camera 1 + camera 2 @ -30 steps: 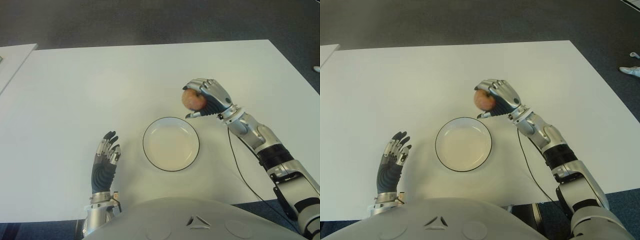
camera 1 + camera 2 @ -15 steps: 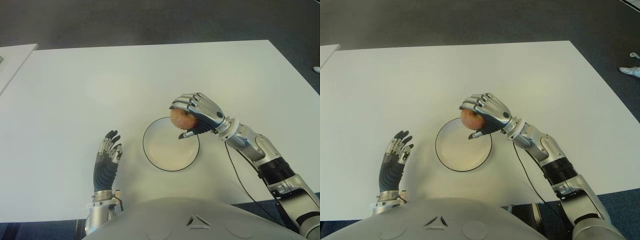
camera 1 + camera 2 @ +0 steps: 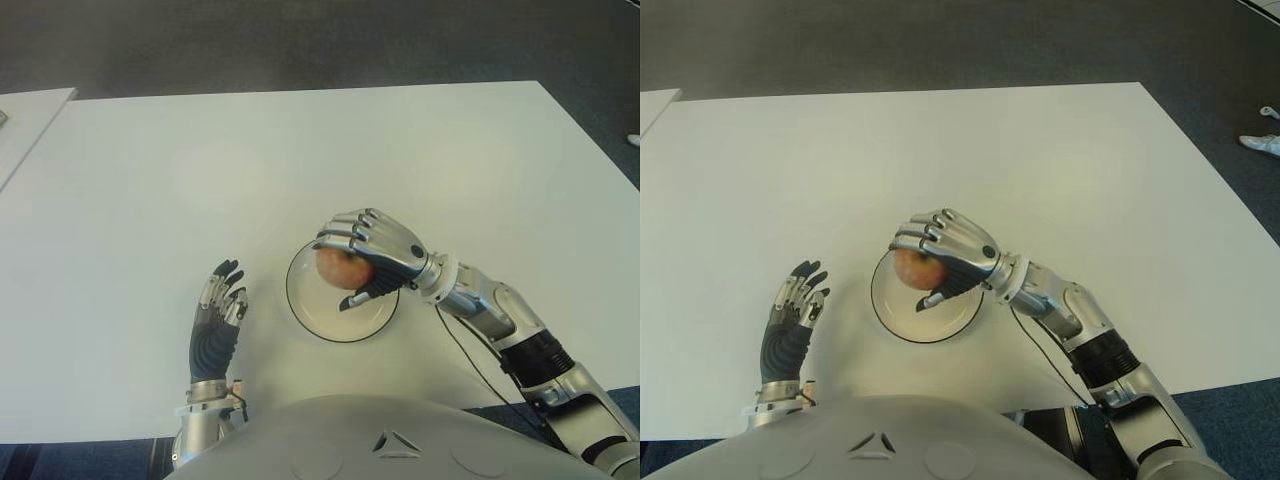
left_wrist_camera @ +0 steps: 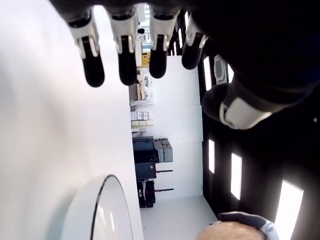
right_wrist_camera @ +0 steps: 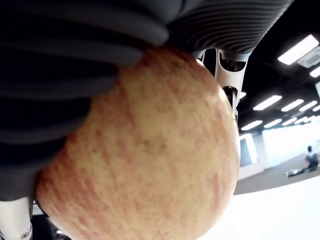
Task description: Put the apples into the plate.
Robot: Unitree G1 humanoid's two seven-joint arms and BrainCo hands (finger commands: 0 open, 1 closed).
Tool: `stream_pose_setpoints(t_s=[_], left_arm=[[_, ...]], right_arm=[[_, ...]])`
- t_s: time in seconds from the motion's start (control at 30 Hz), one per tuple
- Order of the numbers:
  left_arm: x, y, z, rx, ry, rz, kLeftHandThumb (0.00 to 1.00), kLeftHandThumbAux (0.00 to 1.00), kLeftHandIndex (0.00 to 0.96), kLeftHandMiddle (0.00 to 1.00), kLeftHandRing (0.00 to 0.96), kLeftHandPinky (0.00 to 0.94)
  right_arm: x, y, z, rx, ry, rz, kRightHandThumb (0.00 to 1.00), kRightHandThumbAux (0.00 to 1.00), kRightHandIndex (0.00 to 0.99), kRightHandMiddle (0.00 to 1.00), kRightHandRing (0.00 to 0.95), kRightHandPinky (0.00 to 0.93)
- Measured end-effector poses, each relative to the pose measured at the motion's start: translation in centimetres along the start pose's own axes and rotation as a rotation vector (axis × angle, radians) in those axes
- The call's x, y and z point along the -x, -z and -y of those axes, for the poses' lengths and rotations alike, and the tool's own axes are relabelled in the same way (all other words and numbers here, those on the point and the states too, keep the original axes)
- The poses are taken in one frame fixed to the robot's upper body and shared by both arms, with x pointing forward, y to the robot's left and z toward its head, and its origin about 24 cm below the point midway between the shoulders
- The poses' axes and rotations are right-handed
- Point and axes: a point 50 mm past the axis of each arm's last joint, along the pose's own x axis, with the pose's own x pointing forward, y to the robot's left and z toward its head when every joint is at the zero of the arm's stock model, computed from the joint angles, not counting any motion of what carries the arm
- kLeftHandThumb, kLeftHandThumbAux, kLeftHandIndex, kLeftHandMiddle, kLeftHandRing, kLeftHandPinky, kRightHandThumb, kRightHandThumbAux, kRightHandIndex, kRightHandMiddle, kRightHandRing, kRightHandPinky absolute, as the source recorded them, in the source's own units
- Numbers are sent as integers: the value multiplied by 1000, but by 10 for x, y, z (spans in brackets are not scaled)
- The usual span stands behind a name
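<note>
A red-yellow apple (image 3: 339, 268) is held in my right hand (image 3: 365, 262), whose fingers curl over it above the white, dark-rimmed plate (image 3: 320, 315). Up close in the right wrist view the apple (image 5: 145, 155) fills the frame with dark finger pads wrapped over it. I cannot tell whether the apple touches the plate. My left hand (image 3: 215, 320) shows to the left of the plate, fingers spread and holding nothing. In the left wrist view the plate's rim (image 4: 112, 200) is seen at the lower left, away from the straight fingers (image 4: 125, 55).
The white table (image 3: 200, 170) stretches wide behind the plate. A second white surface (image 3: 25, 120) stands at the far left. Dark floor lies beyond the table's far and right edges. A thin cable (image 3: 465, 350) runs along my right forearm.
My right hand has carried the apple leftward and toward me, from beyond the plate's far right rim to over the plate, and lower. The left hand has barely moved.
</note>
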Motion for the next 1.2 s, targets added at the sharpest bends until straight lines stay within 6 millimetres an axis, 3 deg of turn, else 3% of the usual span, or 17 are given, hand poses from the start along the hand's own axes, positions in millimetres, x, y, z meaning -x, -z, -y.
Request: stream_pose_setpoints(t_s=[0.47,1.2], left_arm=[[1,-3,3,-1,11,9,133,531,110,114,132,172],[2,-4,5,-4,13,20,131,515,108,110,126,162]], right_arm=[[6,-3,-10,-9,-42,11,678,719,845,887,885,890],[13,1,-26,-24,-123,5,648,725,846,897,892,898]])
